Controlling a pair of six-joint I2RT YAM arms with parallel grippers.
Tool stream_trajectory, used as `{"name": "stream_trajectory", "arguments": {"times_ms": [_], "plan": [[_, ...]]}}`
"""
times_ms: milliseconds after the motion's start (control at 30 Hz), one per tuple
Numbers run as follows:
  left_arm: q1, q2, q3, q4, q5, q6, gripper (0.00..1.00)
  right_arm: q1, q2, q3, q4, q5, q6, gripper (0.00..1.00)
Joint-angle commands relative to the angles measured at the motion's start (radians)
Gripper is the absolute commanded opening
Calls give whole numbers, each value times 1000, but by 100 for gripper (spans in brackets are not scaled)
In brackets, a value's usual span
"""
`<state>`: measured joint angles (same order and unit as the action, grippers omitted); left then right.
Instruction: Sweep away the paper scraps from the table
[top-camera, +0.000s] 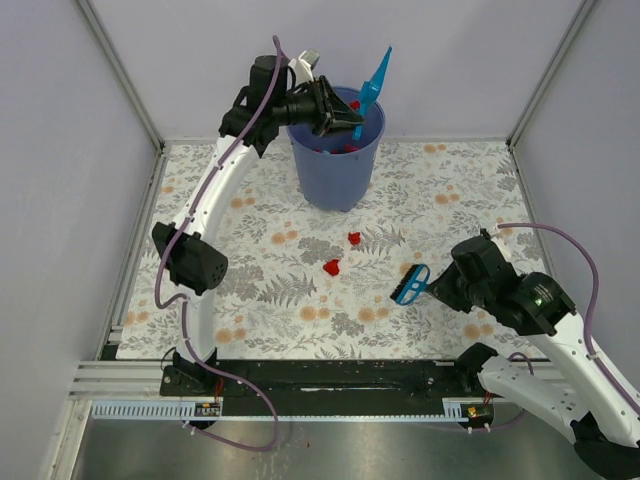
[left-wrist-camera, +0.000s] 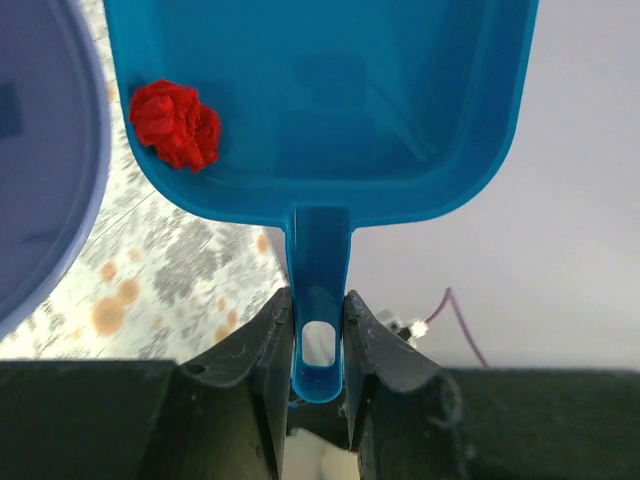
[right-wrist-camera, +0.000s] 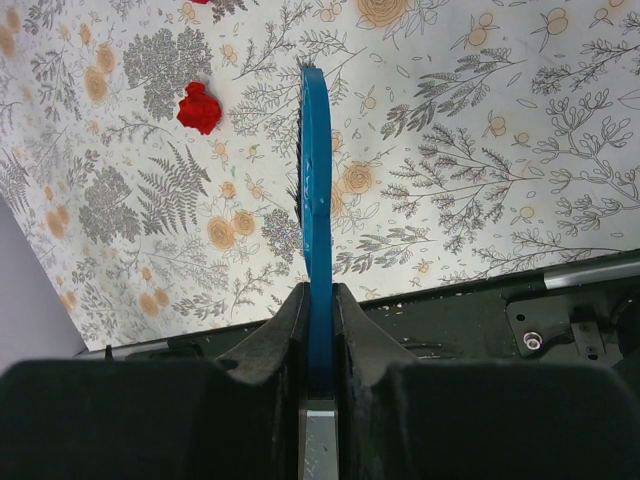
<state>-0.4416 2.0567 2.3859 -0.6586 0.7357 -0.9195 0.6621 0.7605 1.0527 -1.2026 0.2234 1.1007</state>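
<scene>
The left gripper (left-wrist-camera: 318, 330), clamped on the handle of a dustpan (left-wrist-camera: 330, 90), holds it tilted above a bin (top-camera: 335, 170), one red scrap (left-wrist-camera: 176, 124) lying in the pan's corner. The right gripper (right-wrist-camera: 318, 310) is closed on a brush (right-wrist-camera: 316, 200) low over the table (top-camera: 450, 190). Two scraps (top-camera: 353, 238) (top-camera: 332, 267) lie on the table between bin and brush.

2 crumpled red paper scraps (top-camera: 331, 267) near centre of white floral table (top-camera: 450, 200).
</scene>
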Motion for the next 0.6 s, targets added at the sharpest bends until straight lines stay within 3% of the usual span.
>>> {"name": "stream_trajectory", "arguments": {"times_ms": [0,67,233,367,467,567], "plan": [[29,-62,-114,533,152,-338,0,5,-23,24,-20,10,36,0],[34,-73,-158,733,175,-477,0,5,-30,21,-21,4,39,0],[41,-64,-157,966,169,-706,0,7,-43,13,-26,-4,47,0],[43,-78,-264,1311,108,-962,0,5,-41,7,-17,-15,48,0],[43,-96,-321,1422,56,-1061,0,5,-40,4,-6,-25,48,0],[43,-139,-381,1421,8,-1053,0,5,-38,-2,5,-35,48,0]]}}
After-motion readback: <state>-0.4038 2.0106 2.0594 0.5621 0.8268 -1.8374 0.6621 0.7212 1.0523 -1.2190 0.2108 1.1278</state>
